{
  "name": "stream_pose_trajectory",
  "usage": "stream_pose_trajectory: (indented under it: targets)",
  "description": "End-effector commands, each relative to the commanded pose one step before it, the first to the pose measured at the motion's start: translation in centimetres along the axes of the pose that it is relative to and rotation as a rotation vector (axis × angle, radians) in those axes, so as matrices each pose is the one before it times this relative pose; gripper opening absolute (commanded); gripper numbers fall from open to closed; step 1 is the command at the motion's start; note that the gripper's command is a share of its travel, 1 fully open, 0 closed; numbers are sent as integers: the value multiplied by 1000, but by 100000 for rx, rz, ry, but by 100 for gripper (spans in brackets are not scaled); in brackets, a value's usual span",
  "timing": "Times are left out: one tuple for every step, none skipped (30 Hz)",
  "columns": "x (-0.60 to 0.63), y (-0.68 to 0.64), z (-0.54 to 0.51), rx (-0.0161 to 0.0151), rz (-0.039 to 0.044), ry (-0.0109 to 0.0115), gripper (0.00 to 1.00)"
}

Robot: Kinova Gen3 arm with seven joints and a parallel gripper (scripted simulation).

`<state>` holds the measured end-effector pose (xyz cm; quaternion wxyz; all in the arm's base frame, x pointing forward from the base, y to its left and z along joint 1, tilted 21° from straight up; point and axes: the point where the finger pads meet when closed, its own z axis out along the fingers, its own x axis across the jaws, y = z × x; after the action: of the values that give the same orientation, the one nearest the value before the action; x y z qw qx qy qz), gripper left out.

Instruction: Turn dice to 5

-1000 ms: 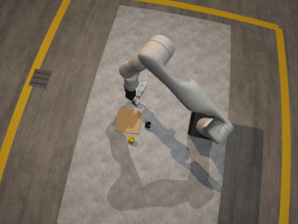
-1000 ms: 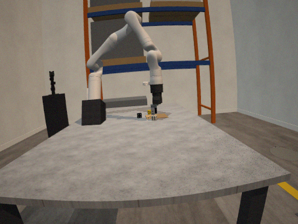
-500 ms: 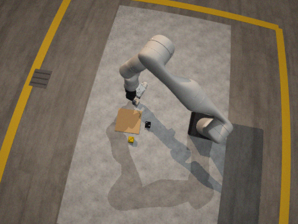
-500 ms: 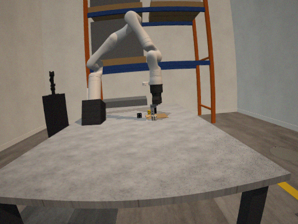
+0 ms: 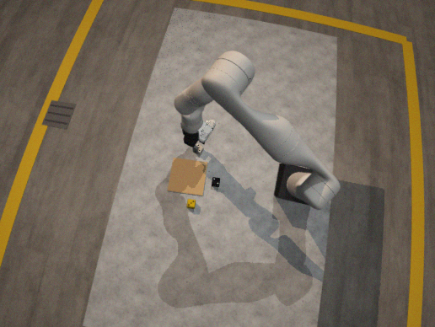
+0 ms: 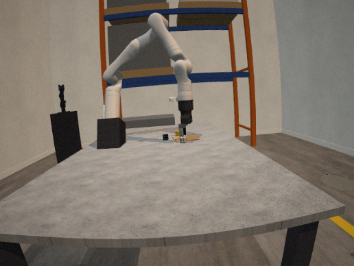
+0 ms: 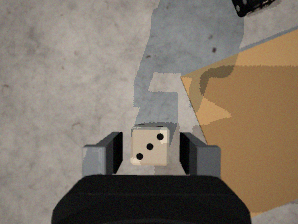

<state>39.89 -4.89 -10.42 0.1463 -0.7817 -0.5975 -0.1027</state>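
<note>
The white die (image 7: 149, 145) lies on the grey table just off the tan mat (image 7: 252, 130), with 3 on top. My gripper (image 7: 151, 146) is open, one finger on each side of the die with a small gap on both sides. In the overhead view the white die (image 5: 198, 147) sits beyond the mat's (image 5: 188, 176) far corner, under the gripper (image 5: 196, 143). The yellow die (image 5: 190, 203) lies on the table off the mat's near edge. The black die (image 5: 216, 182) lies on the table beside the mat's right edge; it also shows at the top of the wrist view (image 7: 254, 6).
The arm's black base block (image 5: 291, 183) stands to the right of the dice. In the side view a dark box (image 6: 65, 131) and an orange and blue shelf rack (image 6: 178, 68) stand behind the table.
</note>
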Motion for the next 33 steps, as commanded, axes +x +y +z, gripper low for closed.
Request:
stream_pose_trajectory:
  targets:
    - [77,124,-7,-606,1213,284,87]
    - [0,0,0,0,0,0,87]
    - [0,0,0,0,0,0,87]
    - [0,0,0,0,0,0,87]
    - [0,0,0,0,0,0,87]
    - [0,0,0,0,0,0,87]
    - [0,0,0,0,0,0,87]
    - [0,0,0,0,0,0,87]
    - [0,0,0,0,0,0,87]
    - [0,0,0,0,0,0,87]
    - [0,0,0,0,0,0,87]
    - [0,0,0,0,0,0,87]
    - [0,0,0,0,0,0,87]
    - [0,0,0,0,0,0,87]
    - [0,0,0,0,0,0,87]
    - [0,0,0,0,0,0,87]
    - [0,0,0,0,0,0,87]
    - [0,0,1,0,0,0,87]
    - [0,0,8,0,0,0,87]
    - [0,0,20,0,0,0,87]
    - [0,0,37,0,0,0,87]
    - [0,0,0,0,0,0,87]
    - [0,0,0,0,0,0,87]
    - [0,0,56,0,0,0,87]
    - [0,0,77,0,0,0,87]
    - [0,0,99,0,0,0,87]
    - [0,0,121,0,0,0,87]
    - [0,0,143,0,0,0,87]
    - [0,0,163,0,0,0,87]
    - [0,-1,180,0,0,0,87]
    - [0,1,197,0,0,0,87]
    - [0,0,208,0,0,0,87]
    - [0,0,218,0,0,0,87]
